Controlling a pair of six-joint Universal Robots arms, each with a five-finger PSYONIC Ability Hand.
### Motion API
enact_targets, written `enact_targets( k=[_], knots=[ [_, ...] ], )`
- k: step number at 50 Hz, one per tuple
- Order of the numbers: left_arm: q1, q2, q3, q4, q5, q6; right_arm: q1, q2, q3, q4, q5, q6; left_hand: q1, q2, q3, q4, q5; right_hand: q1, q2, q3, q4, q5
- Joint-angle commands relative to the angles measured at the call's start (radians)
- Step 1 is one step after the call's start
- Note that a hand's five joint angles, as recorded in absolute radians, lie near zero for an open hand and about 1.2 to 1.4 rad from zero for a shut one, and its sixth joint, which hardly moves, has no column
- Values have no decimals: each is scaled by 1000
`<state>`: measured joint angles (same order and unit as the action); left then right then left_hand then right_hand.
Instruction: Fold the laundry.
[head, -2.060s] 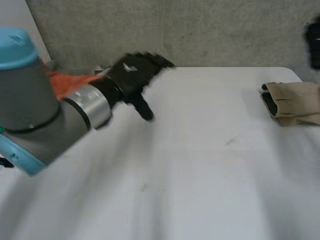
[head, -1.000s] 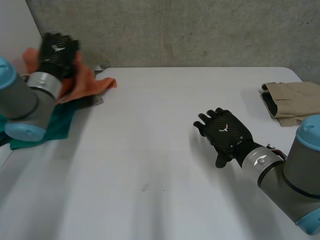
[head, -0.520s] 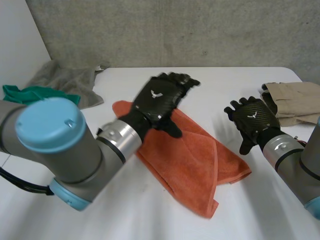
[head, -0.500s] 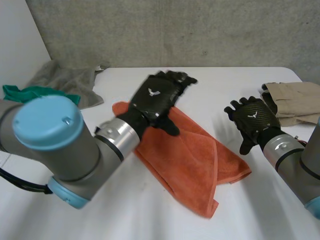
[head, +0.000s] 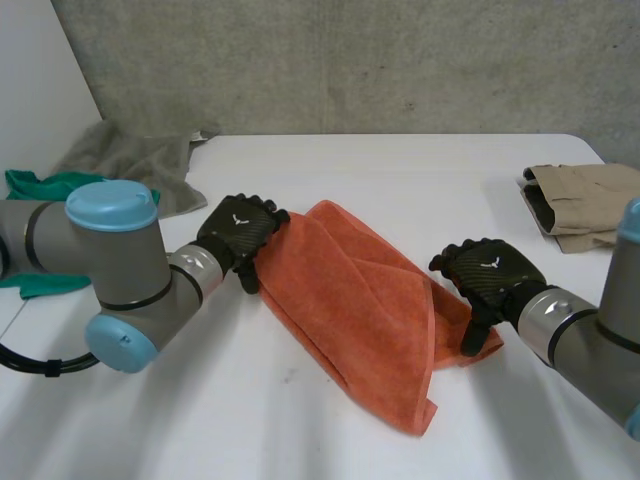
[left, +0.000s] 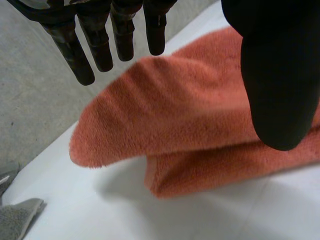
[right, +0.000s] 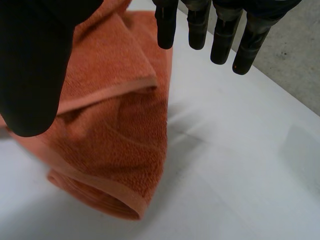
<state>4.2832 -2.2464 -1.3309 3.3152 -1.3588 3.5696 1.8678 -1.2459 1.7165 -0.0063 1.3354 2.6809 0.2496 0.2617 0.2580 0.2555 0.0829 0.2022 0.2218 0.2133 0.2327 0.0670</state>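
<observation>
On the white table (head: 400, 180) lies a rumpled orange terry towel (head: 360, 300) (doubled over itself); left hand (head: 238, 232) and right hand (head: 487, 277) flank it, fingers loose, grasping nothing.

Bare table (head: 420, 170) beyond orange towel (head: 350, 290)

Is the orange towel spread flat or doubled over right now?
Doubled over, loosely: the orange towel has one layer lapped over another, a hemmed edge crossing its middle.

Lighting: bright, even and diffuse, falling from above onto the white table (head: 350, 180). Shadows: soft, pale grey; one under the raised fold of the orange towel (left: 165, 125) beside the thumb of the left hand (left: 272, 75), another along the towel's edge below the right hand (right: 30, 65).
</observation>
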Motion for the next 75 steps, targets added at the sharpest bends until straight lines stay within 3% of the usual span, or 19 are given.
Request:
enact_targets(
  k=[1,7,9,10,14,15,23,28,33,40,41,43,45,47,53,61,66,69,75],
  knots=[
    [-11,-33,29,47,-52,5,2,69,-2,-44,47,-64,166,154,158,160,158,-28,-47,-39,-58,-67],
    [-19,-39,30,70,-66,5,2,132,-15,-57,50,-99,316,304,308,310,308,-6,-26,-17,-37,-46],
    [-22,-42,30,70,-68,6,1,137,-20,-63,50,-105,334,322,325,328,326,149,130,138,119,110],
    [-22,-42,30,70,-69,6,-1,137,-21,-67,48,-107,334,322,325,328,326,438,418,427,407,398],
    [-32,-39,29,70,-71,0,-10,131,-21,-74,33,-108,281,269,273,275,273,1140,1120,1129,1109,1101],
    [-34,-38,26,70,-71,0,-10,129,-21,-70,33,-110,252,240,244,246,244,1194,1174,1182,1163,1154],
    [-36,76,-7,69,-97,-34,-18,31,20,9,33,-203,-18,-30,-27,-24,-26,1194,1174,1183,1164,1155],
    [-28,151,-22,69,-109,-90,-76,-61,75,230,22,-396,-24,-36,-33,-30,-32,1194,1174,1183,1164,1155],
    [-17,179,-28,64,-112,-115,-110,-165,144,541,-51,-559,-24,-36,-33,-30,-32,1194,1174,1183,1164,1155],
    [6,168,-28,58,-158,-120,-118,-271,172,750,-202,-590,-18,-31,-27,-24,-26,1194,1174,1183,1164,1155],
    [3,166,-27,56,-163,-120,-118,-288,164,755,-229,-593,-18,-31,-27,-24,-26,1073,1053,1062,1042,1034],
    [1,154,-27,55,-168,-120,-122,-305,152,753,-246,-592,-16,-28,-24,-21,-23,525,506,514,495,486],
    [0,137,-25,52,-168,-120,-145,-323,121,740,-257,-595,-13,-25,-21,-19,-20,155,135,144,124,116],
    [-11,111,-17,43,-168,-120,-171,-334,92,726,-257,-590,-10,-22,-18,-16,-18,71,51,60,40,32],
    [-42,77,1,20,-161,-118,-231,-342,-5,698,-262,-573,5,-7,-3,-1,-3,126,107,115,96,87],
    [-92,-4,108,15,-152,-120,-231,-250,-109,648,-257,-541,17,5,8,11,9,112,92,101,81,73],
    [-111,-117,248,-29,-151,-120,-191,-77,-233,513,-240,-357,26,13,17,20,18,106,86,95,75,67],
    [-112,-203,362,-100,-149,-120,-132,40,-340,425,-173,-227,28,16,20,23,21,106,86,95,75,67],
    [-111,-286,473,-213,-76,-123,-75,244,-491,348,-75,-168,40,28,32,34,32,77,57,66,46,37]
  ],
)
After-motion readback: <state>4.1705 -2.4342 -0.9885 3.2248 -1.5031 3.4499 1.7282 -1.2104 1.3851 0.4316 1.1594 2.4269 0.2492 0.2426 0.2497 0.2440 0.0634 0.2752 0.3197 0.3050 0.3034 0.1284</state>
